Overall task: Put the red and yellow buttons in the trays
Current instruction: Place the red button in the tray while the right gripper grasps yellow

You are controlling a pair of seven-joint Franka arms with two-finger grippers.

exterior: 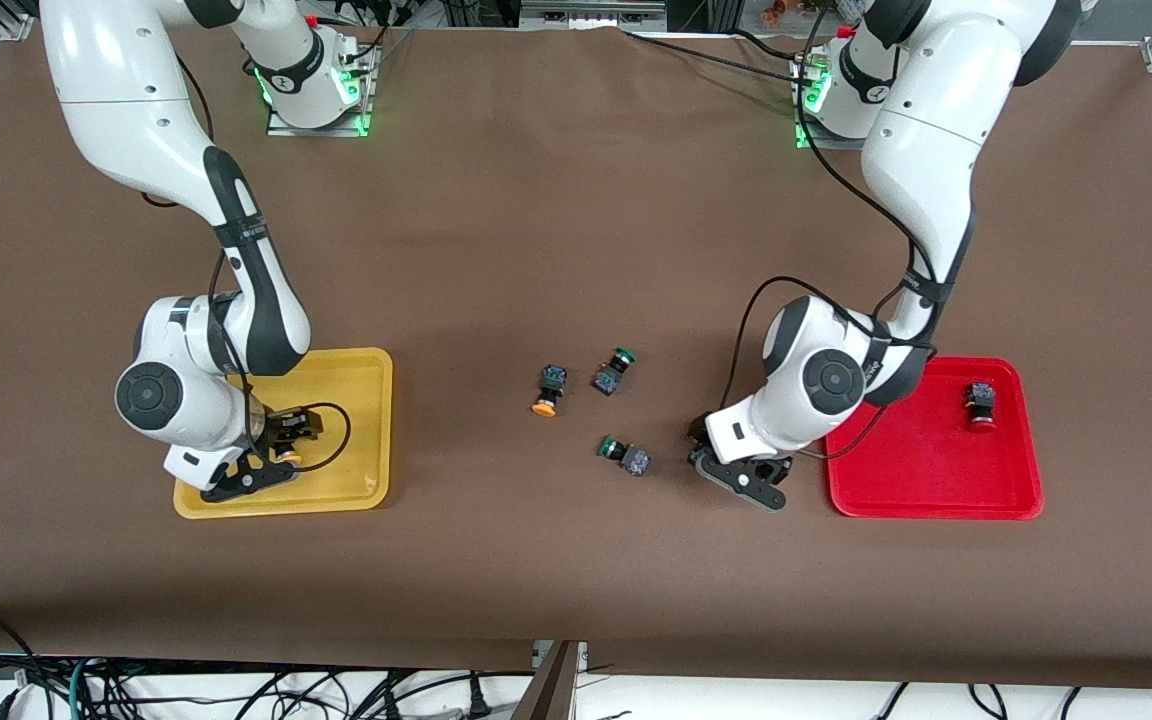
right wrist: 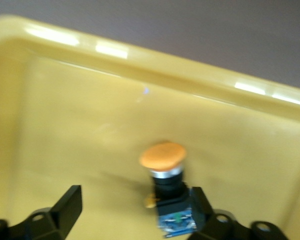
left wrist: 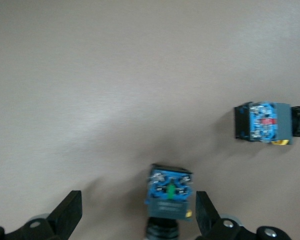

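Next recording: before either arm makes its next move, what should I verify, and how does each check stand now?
1. Right hand open above the yellow tray: ok.
2. Orange-capped button lying in that tray: ok.
3. Left hand open, low over the table beside the red tray: ok.
4. Framed button between the left hand's fingers has a red or orange cap: cannot tell.
5. Red-capped button in the red tray: ok.
6. All buttons sorted: not ok; a loose orange-capped button lies on the table.
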